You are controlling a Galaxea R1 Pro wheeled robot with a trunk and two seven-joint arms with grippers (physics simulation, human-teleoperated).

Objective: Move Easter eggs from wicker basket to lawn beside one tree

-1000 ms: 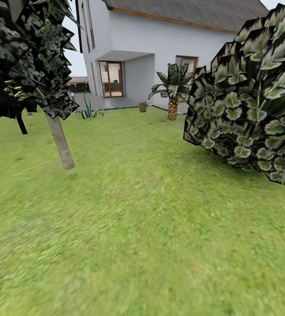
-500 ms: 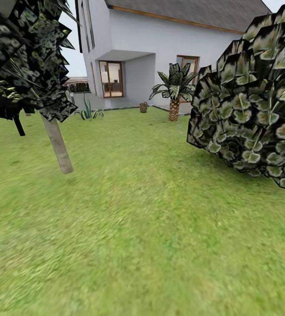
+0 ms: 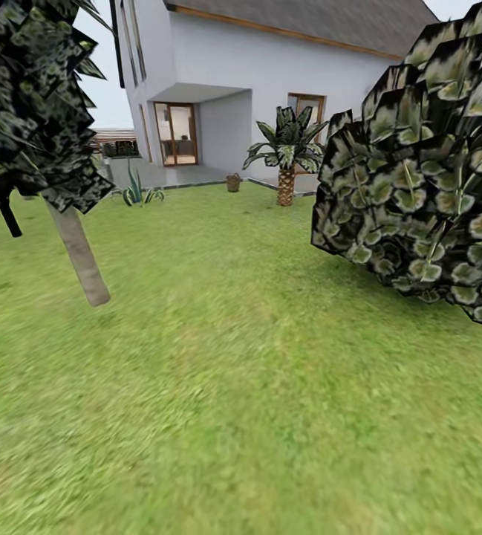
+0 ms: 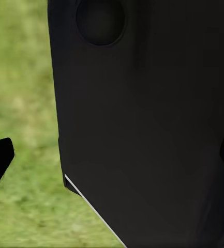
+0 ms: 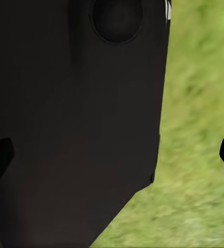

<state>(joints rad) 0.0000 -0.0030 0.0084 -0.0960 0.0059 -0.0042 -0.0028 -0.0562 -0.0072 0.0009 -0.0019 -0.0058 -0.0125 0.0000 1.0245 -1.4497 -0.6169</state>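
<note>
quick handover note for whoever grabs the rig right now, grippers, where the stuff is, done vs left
Grippers: in both wrist views a dark robot body panel blocks most of the frame; fingertips sit at the frame edges, so they look spread with nothing between them.
Things: the wicker basket stands far ahead at the lawn's edge by the house, left of a palm. Eggs too small to make out. A tree with a pale trunk stands near on the left; a large bush on the right.
Done: nothing visible yet.
Left: cross the lawn to the basket, carry all three eggs to one tree.
</note>
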